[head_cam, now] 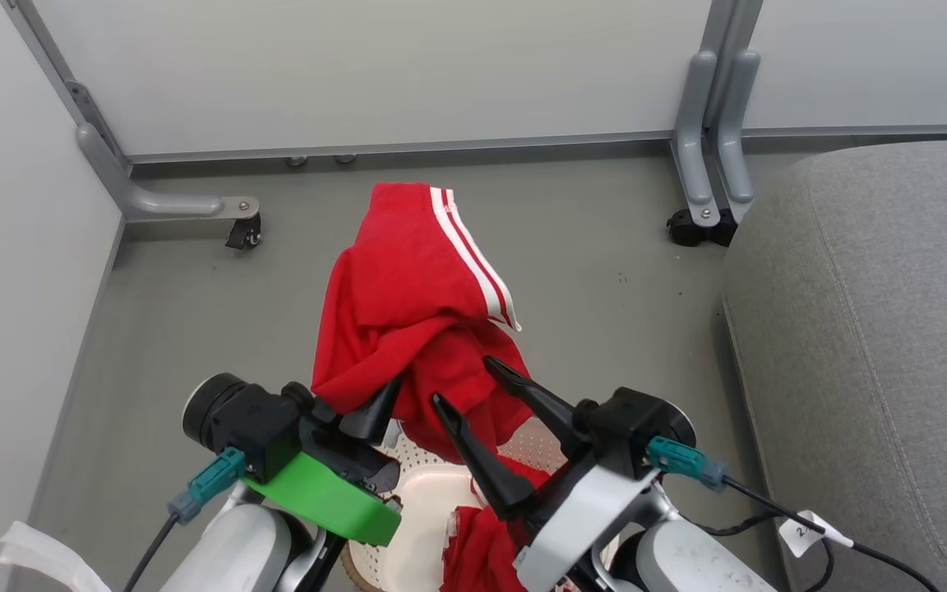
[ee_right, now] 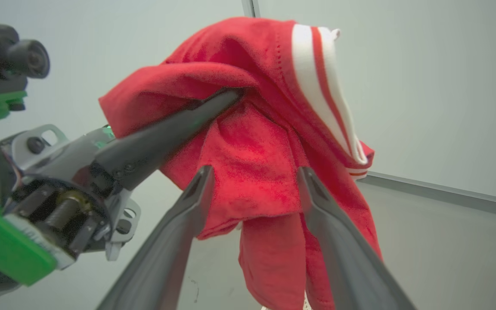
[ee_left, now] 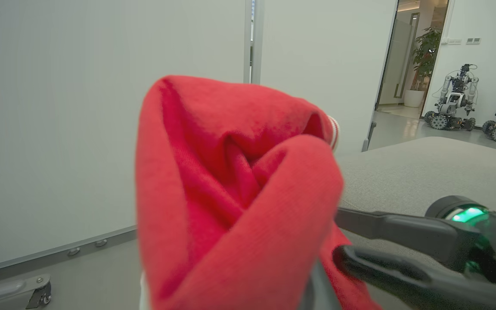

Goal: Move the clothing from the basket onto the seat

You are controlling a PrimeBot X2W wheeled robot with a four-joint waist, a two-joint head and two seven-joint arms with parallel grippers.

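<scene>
Red garment [head_cam: 408, 279] hangs pinched in the closed left tool [head_cam: 381, 404] over the basket [head_cam: 420, 506] — the handover step; right tool [head_cam: 465, 382] gapes wide, empty, just beside it; next, grip it with the right tool and open the left — a second garment [head_cam: 482, 551] lies in the basket.

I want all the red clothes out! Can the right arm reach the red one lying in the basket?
Probably yes. The right gripper, jaws open, sits above the basket, and the red garment lies under it. The lifted garment in the left gripper hangs close and might brush it.
</scene>
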